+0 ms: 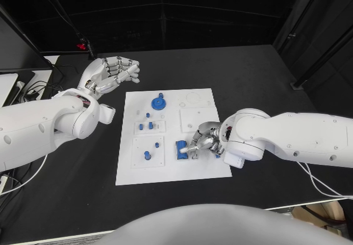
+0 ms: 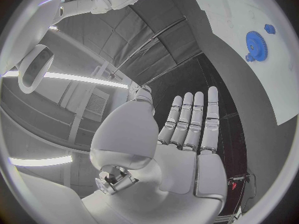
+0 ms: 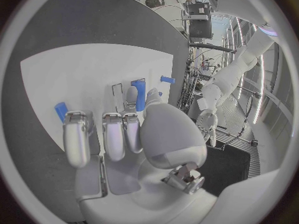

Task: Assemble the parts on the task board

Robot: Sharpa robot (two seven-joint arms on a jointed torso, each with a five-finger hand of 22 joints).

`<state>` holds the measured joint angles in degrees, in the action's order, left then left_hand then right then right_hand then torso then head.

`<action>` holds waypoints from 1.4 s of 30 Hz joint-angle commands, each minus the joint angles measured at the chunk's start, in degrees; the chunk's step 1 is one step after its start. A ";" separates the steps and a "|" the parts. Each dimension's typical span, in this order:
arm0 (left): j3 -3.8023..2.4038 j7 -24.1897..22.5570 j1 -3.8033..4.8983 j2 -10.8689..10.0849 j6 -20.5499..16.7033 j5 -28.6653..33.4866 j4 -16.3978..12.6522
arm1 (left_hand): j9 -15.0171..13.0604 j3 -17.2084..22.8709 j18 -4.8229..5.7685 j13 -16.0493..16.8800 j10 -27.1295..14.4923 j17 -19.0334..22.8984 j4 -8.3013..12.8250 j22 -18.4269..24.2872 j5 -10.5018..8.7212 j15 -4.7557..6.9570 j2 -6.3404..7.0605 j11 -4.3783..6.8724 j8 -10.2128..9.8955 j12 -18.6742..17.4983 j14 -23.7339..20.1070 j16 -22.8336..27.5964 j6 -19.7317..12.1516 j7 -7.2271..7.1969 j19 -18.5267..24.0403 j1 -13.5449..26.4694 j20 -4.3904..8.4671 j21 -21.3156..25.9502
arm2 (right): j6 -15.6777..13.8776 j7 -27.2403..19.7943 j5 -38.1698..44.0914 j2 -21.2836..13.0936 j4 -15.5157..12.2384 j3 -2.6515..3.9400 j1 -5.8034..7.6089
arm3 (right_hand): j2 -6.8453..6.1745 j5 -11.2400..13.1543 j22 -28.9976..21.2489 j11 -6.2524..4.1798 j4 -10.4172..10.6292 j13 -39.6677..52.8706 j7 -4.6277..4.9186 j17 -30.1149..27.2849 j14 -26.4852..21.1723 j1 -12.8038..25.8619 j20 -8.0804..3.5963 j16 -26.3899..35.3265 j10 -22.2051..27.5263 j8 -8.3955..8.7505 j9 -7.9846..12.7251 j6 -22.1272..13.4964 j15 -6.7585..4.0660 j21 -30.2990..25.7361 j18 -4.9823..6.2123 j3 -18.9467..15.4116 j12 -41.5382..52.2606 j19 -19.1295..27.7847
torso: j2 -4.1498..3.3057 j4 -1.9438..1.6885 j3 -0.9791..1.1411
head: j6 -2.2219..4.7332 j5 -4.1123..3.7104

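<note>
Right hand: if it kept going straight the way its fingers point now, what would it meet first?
Probably the blue block on the task board. The right hand reaches leftward over the board, fingertips at that part; whether they already touch it is unclear.

The worktop is matt black. The task board looks like smooth matt white plastic; its parts are blue plastic. The fingers gleam silvery metal.

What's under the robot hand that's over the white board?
Under the right robot hand sits a blue block part on the task board. Its fingers cover part of it, so actual contact is hidden.
</note>
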<state>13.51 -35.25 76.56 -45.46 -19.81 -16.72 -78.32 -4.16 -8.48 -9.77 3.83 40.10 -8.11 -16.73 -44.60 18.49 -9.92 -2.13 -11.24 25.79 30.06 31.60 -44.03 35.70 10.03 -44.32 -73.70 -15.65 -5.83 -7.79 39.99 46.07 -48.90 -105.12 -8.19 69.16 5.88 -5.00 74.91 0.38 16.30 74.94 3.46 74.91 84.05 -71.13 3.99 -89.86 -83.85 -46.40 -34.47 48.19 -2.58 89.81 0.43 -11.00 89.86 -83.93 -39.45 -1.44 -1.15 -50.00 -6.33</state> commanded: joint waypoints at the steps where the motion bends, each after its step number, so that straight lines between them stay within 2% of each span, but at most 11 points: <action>1: -0.04 -0.39 0.08 0.03 0.53 0.15 -0.10 | 0.00 -0.43 -0.37 -0.07 -0.27 0.05 0.03 0.05 0.24 -0.08 -0.52 0.02 0.35 0.28 -0.49 -0.38 -0.46 3.73 0.09 -0.20 -0.20 -0.02 | -0.42 0.23 0.12 0.10 0.17 0.01 0.06 | 0.37 -0.33 15.09 -0.44 -0.29 15.06 -0.15 15.09 5.95 -0.60 -0.41 -0.14 -6.15 -0.18 -0.12 -0.30 -0.34 0.19 -0.43 0.04 0.14 -6.07 | 0.00 -0.05 -0.02 | 0.00 0.04; 8: -0.04 -0.38 0.08 0.01 0.54 0.15 -0.09 | 0.00 -0.43 -0.37 -0.07 -0.27 0.05 0.03 0.05 0.24 -0.08 -0.52 0.02 0.35 0.28 -0.49 -0.38 -0.46 3.73 0.09 -0.20 -0.20 -0.02 | -1.14 -0.18 0.15 0.07 0.00 0.00 0.05 | 0.52 -1.08 15.09 -0.49 -0.49 15.06 -0.19 15.09 5.95 -1.47 -0.47 -0.14 -6.15 -0.06 -0.32 -0.42 -0.40 0.19 -0.43 0.06 0.14 -6.07 | 0.02 0.04 -0.04 | 0.00 0.03; 13: -0.04 -0.36 0.08 -0.05 0.64 0.15 -0.09 | 0.00 -0.43 -0.37 -0.07 -0.27 0.05 0.03 0.05 0.24 -0.08 -0.52 0.02 0.35 0.28 -0.49 -0.38 -0.46 3.73 0.09 -0.20 -0.20 -0.02 | -4.28 -2.30 0.17 -1.58 -1.55 0.01 0.03 | -0.02 -1.60 15.09 -0.42 -0.29 15.06 -0.09 15.09 5.95 -1.37 -0.52 -0.14 -6.15 0.04 -0.47 -0.53 -0.46 0.19 -0.43 -0.52 0.14 -6.07 | 0.03 0.09 0.03 | 0.00 0.14; 16: -0.04 -0.34 0.07 -0.09 0.65 0.15 0.04 | 0.00 -0.43 -0.37 -0.07 -0.27 0.05 0.03 0.05 0.24 -0.08 -0.52 0.02 0.35 0.28 -0.49 -0.38 -0.46 3.73 0.09 -0.20 -0.20 -0.02 | -6.69 -4.56 0.17 -3.94 -3.50 0.01 0.04 | -0.79 -2.72 15.09 -0.25 -0.17 15.06 0.16 15.09 5.95 -1.27 -0.56 -0.14 -6.15 0.58 -0.50 -1.26 -0.46 0.19 -0.43 -1.27 0.14 -6.07 | 0.13 0.07 -0.05 | 0.00 -0.12; 19: -0.04 -0.32 0.06 -0.08 0.61 0.15 0.16 | 0.00 -0.43 -0.37 -0.07 -0.27 0.05 0.03 0.05 0.24 -0.08 -0.52 0.02 0.35 0.28 -0.49 -0.38 -0.46 3.73 0.09 -0.20 -0.20 -0.02 | -9.01 -6.81 0.17 -6.45 -5.37 0.02 0.06 | -1.29 -4.14 15.09 0.75 -0.08 15.06 1.48 15.09 5.95 -1.30 -0.23 -0.14 -6.15 3.90 1.22 -4.35 0.12 0.19 -0.43 -2.02 0.14 -6.07 | 0.11 -0.02 -0.11 | 0.00 -0.57; 21: -0.04 -0.31 0.05 0.00 0.60 0.15 0.29 | 0.00 -0.43 -0.37 -0.07 -0.27 0.05 0.03 0.05 0.24 -0.08 -0.52 0.02 0.35 0.28 -0.49 -0.38 -0.46 3.73 0.09 -0.20 -0.20 -0.02 | -11.01 -8.69 0.17 -8.96 -6.80 0.01 0.06 | -1.86 -5.73 15.09 2.03 -0.16 15.06 2.83 15.09 5.95 -1.51 0.60 -0.14 -6.15 7.25 3.70 -6.14 1.19 0.19 -0.43 -2.62 0.14 -6.07 | 0.11 -0.03 -0.12 | 0.00 -1.04; 25: -0.04 -0.26 0.05 0.13 0.63 0.15 0.37 | 0.00 -0.48 -0.36 -0.07 -0.30 0.09 0.03 0.06 0.25 -0.08 -0.55 0.01 0.43 0.33 -0.52 -0.42 -0.51 3.73 0.10 -0.22 -0.21 -0.03 | -12.95 -10.18 0.80 -12.30 -8.09 -0.02 0.05 | -3.03 -8.18 15.09 3.16 -0.08 15.06 3.97 15.09 5.95 -1.13 1.60 -0.14 -6.15 10.10 6.41 -7.21 2.23 0.19 -0.43 -3.45 0.14 -6.07 | -0.02 -0.01 -0.11 | 0.00 -1.85; 29: -0.04 -0.24 0.04 0.23 0.66 0.15 0.47 | 0.00 -0.48 -0.36 -0.07 -0.30 0.09 0.03 0.06 0.25 -0.08 -0.55 0.01 0.43 0.33 -0.52 -0.42 -0.51 3.73 0.10 -0.22 -0.21 -0.03 | -12.87 -9.62 3.81 -15.33 -8.74 -0.06 -0.01 | -3.56 -8.66 15.09 3.58 0.12 15.06 4.35 15.09 5.95 -0.40 2.16 -0.14 -6.15 11.72 8.26 -8.12 2.68 0.19 -0.43 -3.80 0.14 -6.07 | 0.03 0.16 -0.09 | 0.00 -2.25; 32: -0.04 -0.24 0.04 0.27 0.66 0.15 0.53 | 0.00 -0.48 -0.36 -0.07 -0.30 0.09 0.03 0.06 0.25 -0.08 -0.55 0.01 0.43 0.33 -0.52 -0.42 -0.51 3.73 0.10 -0.22 -0.21 -0.03 | -11.84 -7.70 5.95 -16.81 -8.90 -0.08 -0.09 | -3.51 -8.78 15.09 3.61 0.13 15.06 4.40 15.09 5.95 -0.36 2.24 -0.14 -6.15 11.90 8.52 -8.17 2.73 0.19 -0.43 -3.75 0.14 -6.07 | 0.03 0.23 -0.08 | 0.00 -2.52; 38: -0.04 -0.27 0.01 0.34 0.71 0.15 0.54 | 0.00 -0.48 -0.36 -0.07 -0.30 0.09 0.03 0.06 0.25 -0.08 -0.55 0.01 0.43 0.33 -0.52 -0.42 -0.51 3.73 0.10 -0.22 -0.21 -0.03 | -9.76 -3.08 8.55 -17.99 -8.92 -0.10 -0.64 | -2.90 -9.99 15.09 3.73 -0.07 15.06 4.47 15.09 5.95 -0.87 2.57 -0.14 -6.15 12.07 9.57 -7.05 2.97 0.19 -0.43 -3.37 0.14 -6.07 | 0.04 -0.04 0.01 | 0.00 -3.59; 42: -0.04 -0.26 -0.01 0.32 0.66 0.15 0.54 | 0.00 -0.48 -0.36 -0.07 -0.30 0.09 0.03 0.06 0.25 -0.08 -0.55 0.01 0.43 0.33 -0.52 -0.42 -0.51 3.73 0.10 -0.22 -0.21 -0.03 | -7.92 -0.64 9.38 -17.87 -8.58 -0.11 -1.16 | -2.70 -10.16 15.09 3.66 -0.06 15.06 4.36 15.09 5.95 -0.92 2.66 -0.14 -6.15 11.93 9.94 -6.30 3.00 0.19 -0.43 -3.36 0.14 -6.07 | -0.03 0.01 0.05 | 0.00 -3.51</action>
<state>13.51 -35.18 76.48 -45.16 -19.67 -16.71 -77.77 -4.16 -8.63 -9.77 3.83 40.10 -8.07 -16.57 -44.62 18.48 -9.92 -2.13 -11.24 26.01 30.05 31.60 -44.25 35.42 10.17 -44.32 -73.70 -15.65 -5.83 -17.89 35.87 52.75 -66.88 -113.74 -8.31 68.00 2.97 -14.80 74.91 3.70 16.43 74.94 7.80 74.91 84.04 -71.86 6.37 -89.86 -84.03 -34.59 -24.58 41.65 0.12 89.81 0.42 -14.45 89.86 -84.02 -39.45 -1.40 -1.15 -50.00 -9.85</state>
